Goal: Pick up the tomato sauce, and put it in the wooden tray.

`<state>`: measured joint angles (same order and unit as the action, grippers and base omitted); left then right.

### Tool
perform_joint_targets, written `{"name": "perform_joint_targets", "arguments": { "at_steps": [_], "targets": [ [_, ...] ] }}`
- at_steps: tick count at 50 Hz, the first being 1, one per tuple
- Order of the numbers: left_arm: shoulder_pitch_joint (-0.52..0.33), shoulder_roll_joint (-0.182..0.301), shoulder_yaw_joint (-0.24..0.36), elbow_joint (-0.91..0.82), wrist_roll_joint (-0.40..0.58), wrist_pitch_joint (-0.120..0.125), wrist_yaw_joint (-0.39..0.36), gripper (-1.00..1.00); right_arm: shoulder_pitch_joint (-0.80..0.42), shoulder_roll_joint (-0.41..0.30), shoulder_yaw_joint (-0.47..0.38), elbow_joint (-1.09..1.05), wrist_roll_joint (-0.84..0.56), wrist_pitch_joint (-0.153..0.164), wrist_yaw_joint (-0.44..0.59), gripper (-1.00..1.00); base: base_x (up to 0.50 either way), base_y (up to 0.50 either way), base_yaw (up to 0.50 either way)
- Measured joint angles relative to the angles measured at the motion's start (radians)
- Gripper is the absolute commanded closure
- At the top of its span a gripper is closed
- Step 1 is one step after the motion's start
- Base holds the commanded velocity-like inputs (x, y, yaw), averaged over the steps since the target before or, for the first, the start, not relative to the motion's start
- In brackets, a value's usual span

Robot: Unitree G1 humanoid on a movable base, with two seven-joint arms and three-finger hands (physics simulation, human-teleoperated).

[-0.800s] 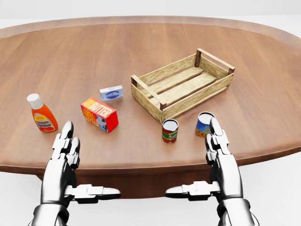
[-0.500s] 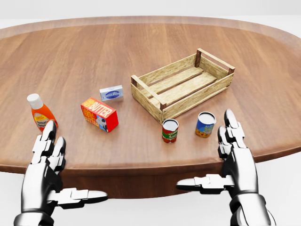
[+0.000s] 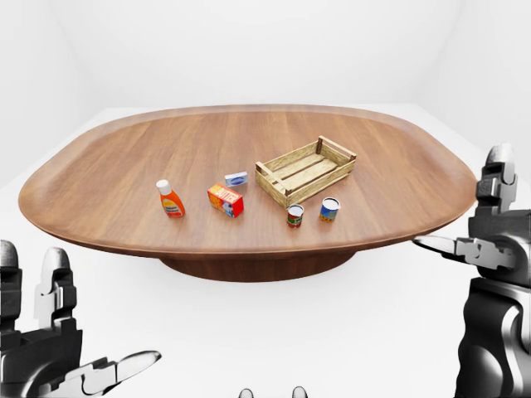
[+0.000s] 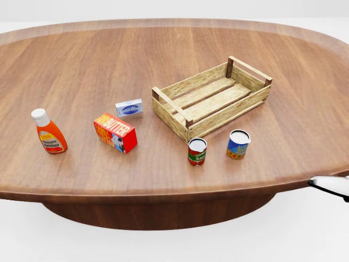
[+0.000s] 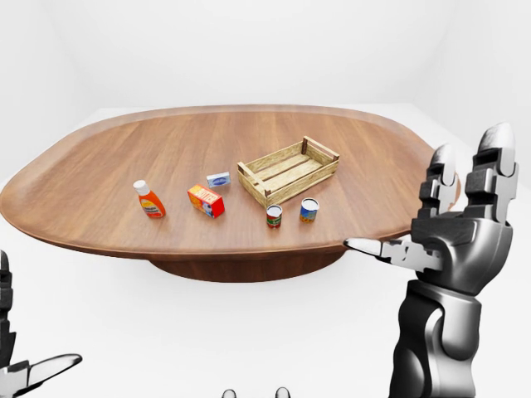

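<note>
- Currently, the tomato sauce can [image 4: 197, 151] stands upright on the oval wooden table [image 4: 163, 54], just below the near corner of the wooden tray [image 4: 211, 99] in the head view, close to it but apart.
- A second can with a blue and yellow label [image 4: 238, 144] stands upright just right of the sauce can, not touching it.
- The tray sits tilted on the tabletop; no item is visible inside it.
- Left of the sauce can: a red and yellow butter box [image 4: 115, 132]; above that, a small blue and white box [image 4: 129, 107]; farther left, an orange ketchup bottle [image 4: 48, 132] with a white cap, upright.
- Right hand [image 5: 460, 220]: raised off the table's right edge, fingers spread, thumb out, holding nothing.
- Left hand [image 3: 41, 344]: low at the left-eye view's bottom left, well apart from the table, fingers spread, holding nothing.
</note>
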<state>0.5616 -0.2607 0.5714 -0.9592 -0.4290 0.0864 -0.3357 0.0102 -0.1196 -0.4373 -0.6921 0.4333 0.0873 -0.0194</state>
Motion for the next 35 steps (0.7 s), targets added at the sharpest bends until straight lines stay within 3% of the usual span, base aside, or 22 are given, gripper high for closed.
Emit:
{"name": "perform_joint_targets", "arguments": {
  "at_steps": [4,35],
  "targets": [
    [0.012,-0.009,0.002,-0.029,0.003,0.001,-0.009,-1.0,0.006,0.001,-0.006,-0.02,0.009,0.0,0.007,-1.0,0.07,0.0,0.0],
    [0.052,-0.015,0.014,-0.085,-0.021,0.001,-0.026,-1.0,0.032,0.014,-0.023,-0.08,0.034,0.0,0.059,-1.0,0.5,0.1,0.0]
  ]
}}
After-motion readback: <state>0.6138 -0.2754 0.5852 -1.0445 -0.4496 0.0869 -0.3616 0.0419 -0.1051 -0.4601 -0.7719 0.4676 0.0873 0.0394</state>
